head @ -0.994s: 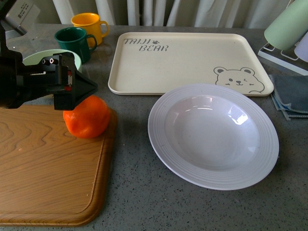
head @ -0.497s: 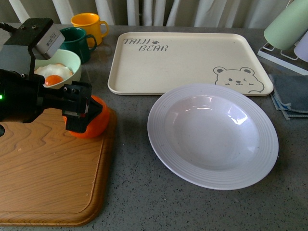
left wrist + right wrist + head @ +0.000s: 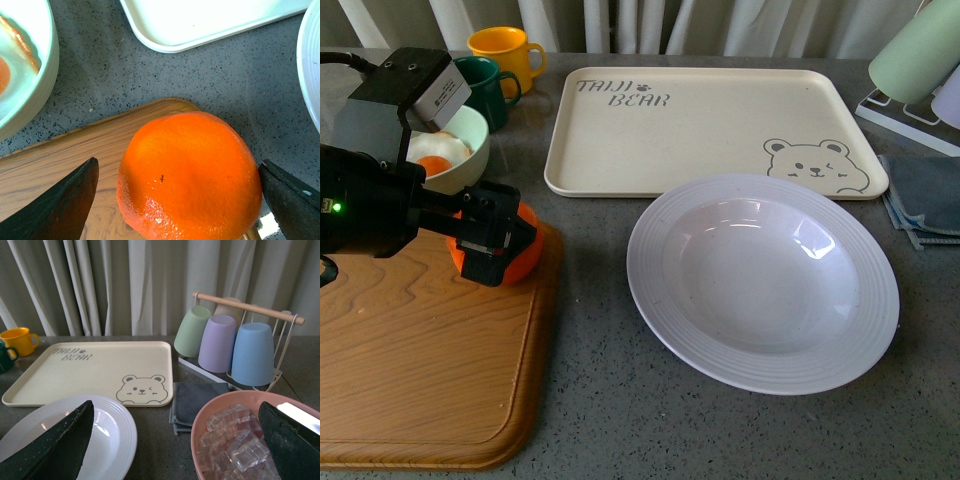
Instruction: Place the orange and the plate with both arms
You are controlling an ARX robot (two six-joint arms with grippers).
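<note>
The orange (image 3: 530,246) sits at the far right corner of a wooden cutting board (image 3: 420,370). My left gripper (image 3: 495,245) is open and down around it. In the left wrist view the orange (image 3: 190,172) fills the space between the two dark fingers (image 3: 60,205), with a small gap only at the left finger. The white ribbed plate (image 3: 650,290) lies empty on the grey counter, right of the board. My right gripper (image 3: 176,410) does not show in the front view; its wrist view shows it open, with the plate (image 3: 120,435) by one finger.
A cream bear tray (image 3: 710,125) lies behind the plate. A pale green bowl (image 3: 470,140) holding a fried egg, a green mug (image 3: 485,85) and a yellow mug (image 3: 505,48) stand at the back left. A pink bowl (image 3: 200,430) of ice cubes, a grey cloth (image 3: 195,397) and a cup rack (image 3: 235,340) are at the right.
My left arm has swung and come down, bringing the open gripper around the orange. The bowl with the egg now shows behind the arm. The plate has not moved.
</note>
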